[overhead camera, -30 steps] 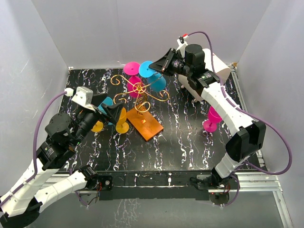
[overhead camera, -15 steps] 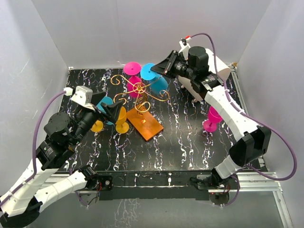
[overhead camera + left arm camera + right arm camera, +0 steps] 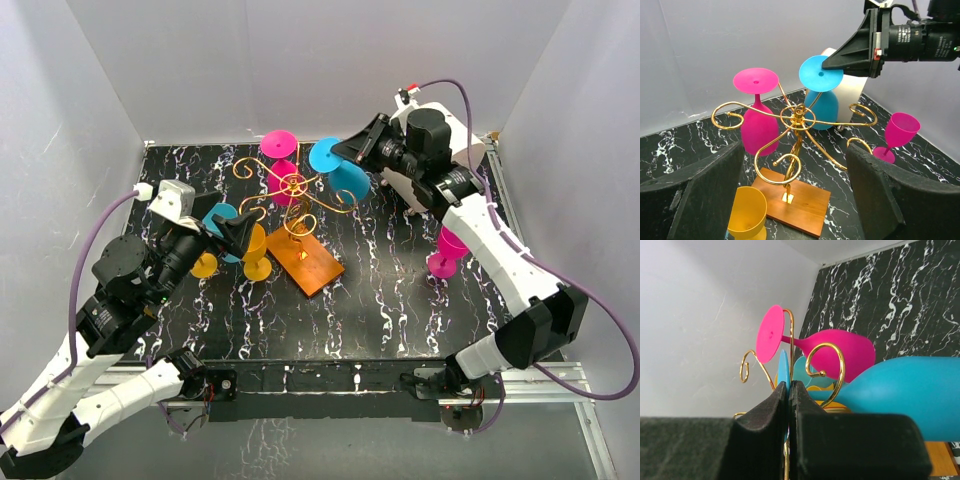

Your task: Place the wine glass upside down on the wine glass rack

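Turquoise plastic wine glass (image 3: 350, 180) hangs inverted just below the clenched right fingers (image 3: 765, 412), which pinch its foot, stem at (perhaps inside) a curl of the gold wire rack (image 3: 796, 116). Seating and letting go are not yet done. Left fingers (image 3: 875, 195) gape, empty.

We see glossy gold metal wire forming the wine glass rack (image 3: 798, 117), its base (image 3: 800, 205) smooth wood; at one o'clock from its post (image 3: 794, 150), the blue wine glass (image 3: 822, 107) looks matt plastic.
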`<act>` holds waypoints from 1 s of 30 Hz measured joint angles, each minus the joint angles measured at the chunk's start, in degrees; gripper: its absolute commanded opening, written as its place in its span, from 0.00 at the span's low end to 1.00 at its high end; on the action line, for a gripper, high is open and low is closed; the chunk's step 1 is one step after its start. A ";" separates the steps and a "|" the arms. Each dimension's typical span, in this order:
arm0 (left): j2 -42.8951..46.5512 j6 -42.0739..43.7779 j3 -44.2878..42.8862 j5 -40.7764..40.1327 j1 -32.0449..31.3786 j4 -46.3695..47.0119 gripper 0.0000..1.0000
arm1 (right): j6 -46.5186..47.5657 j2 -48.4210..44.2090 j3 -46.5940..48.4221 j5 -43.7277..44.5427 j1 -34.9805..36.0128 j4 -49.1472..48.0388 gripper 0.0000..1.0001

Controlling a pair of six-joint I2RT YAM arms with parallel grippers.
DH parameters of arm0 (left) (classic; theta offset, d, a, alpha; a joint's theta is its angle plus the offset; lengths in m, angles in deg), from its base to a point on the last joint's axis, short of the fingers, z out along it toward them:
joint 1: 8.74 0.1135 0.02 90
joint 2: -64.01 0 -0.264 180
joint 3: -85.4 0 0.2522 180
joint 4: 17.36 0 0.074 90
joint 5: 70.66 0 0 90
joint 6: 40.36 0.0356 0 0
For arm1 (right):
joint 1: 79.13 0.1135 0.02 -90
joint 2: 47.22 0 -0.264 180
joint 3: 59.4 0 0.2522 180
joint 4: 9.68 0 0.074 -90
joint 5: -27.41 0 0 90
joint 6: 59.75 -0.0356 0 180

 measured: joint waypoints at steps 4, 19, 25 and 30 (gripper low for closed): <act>-0.11 0.15 0.00 0.00 0.00 0.02 0.81 | 0.07 -1.77 -0.61 3.08 0.00 -0.42 0.00; -0.09 0.13 0.00 -0.02 0.00 -0.02 0.81 | 0.57 2.71 2.56 7.91 0.00 -1.27 0.00; -0.09 0.13 0.00 -0.04 0.00 -0.15 0.81 | 0.61 5.66 4.22 6.16 0.00 -1.25 0.01; -0.07 0.13 0.00 -0.22 0.00 -0.24 0.81 | 0.63 6.38 4.46 4.96 0.00 -1.27 0.11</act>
